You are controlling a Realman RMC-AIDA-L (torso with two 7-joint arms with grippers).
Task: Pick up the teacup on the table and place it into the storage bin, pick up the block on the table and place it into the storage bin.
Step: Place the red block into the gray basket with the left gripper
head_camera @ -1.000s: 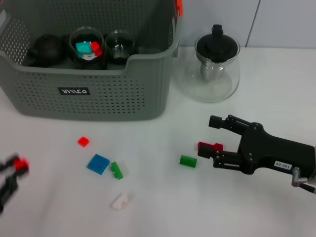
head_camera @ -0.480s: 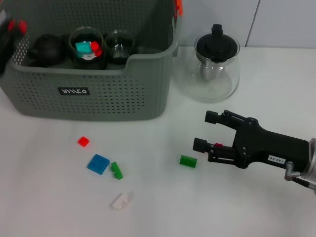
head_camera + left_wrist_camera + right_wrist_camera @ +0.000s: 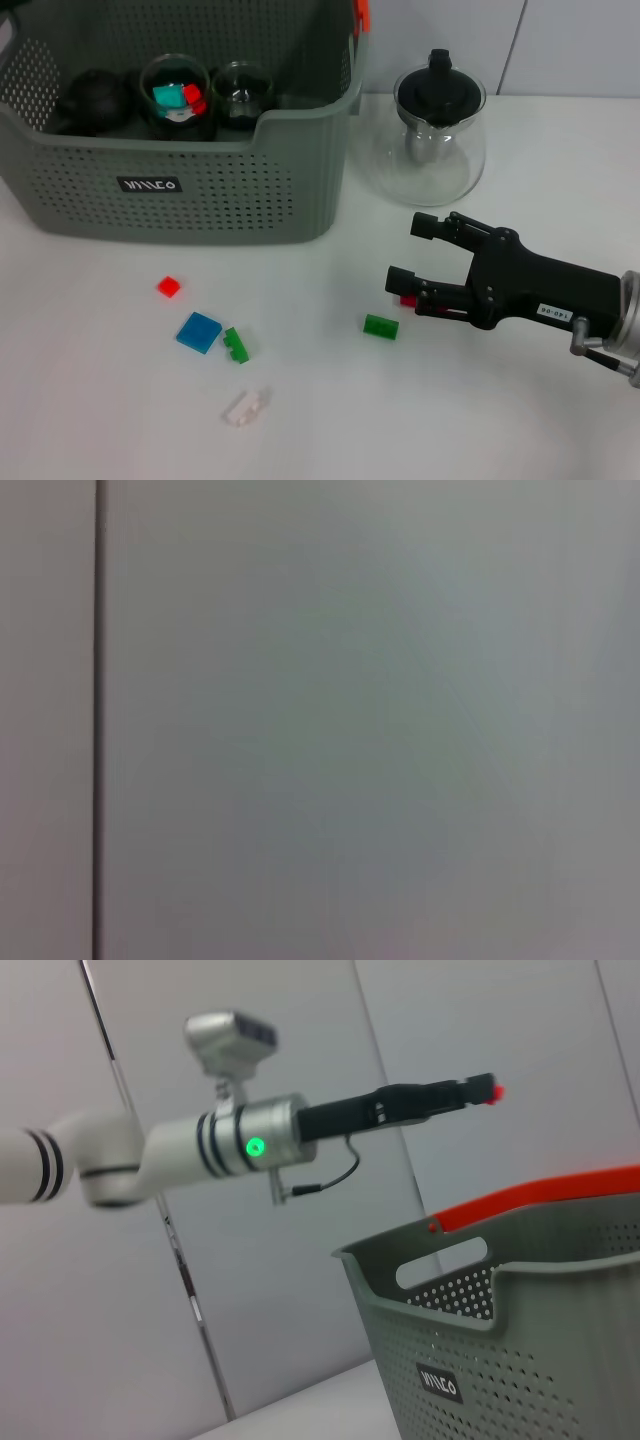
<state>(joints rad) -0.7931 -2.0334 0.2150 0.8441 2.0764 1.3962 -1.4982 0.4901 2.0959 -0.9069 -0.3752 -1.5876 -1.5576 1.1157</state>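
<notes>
**Red block pickup: right claw well above the piece, left claw raised with a block**

Head view. The right claw (image 3: pixel 407 253) hovers well above the table (image 3: pixel 330 420), fingers spread and released, closing on nothing yet. A red block (image 3: pixel 408 300) sits on the table under the lower fingertip, partly hidden by it. A green block (image 3: pixel 380 326) lies just beside it, toward the robot's left. Farther left on the table: small red block (image 3: pixel 169 286), blue block (image 3: pixel 199 332), second green block (image 3: pixel 236 345), white block (image 3: pixel 246 407). The storage bin (image 3: pixel 190 190) stands at the far left, already holding two teacups (image 3: pixel 176 92) and some blocks. A glass teapot (image 3: pixel 434 130) stands just beside the bin. The left claw does not show here.

Left wrist view. Plain wall panel only; nothing of the task visible.

Right wrist view. The left claw (image 3: pixel 482 1088) is held high over the storage bin rim, clenched on a small red block (image 3: pixel 496 1091).

Handling note. As judged: centre the red block between the fingers before closing, since it now lies off to the lower finger's side. Keep clear of the green block alongside, which could be nudged. Close gently; the piece is small and flat.
</notes>
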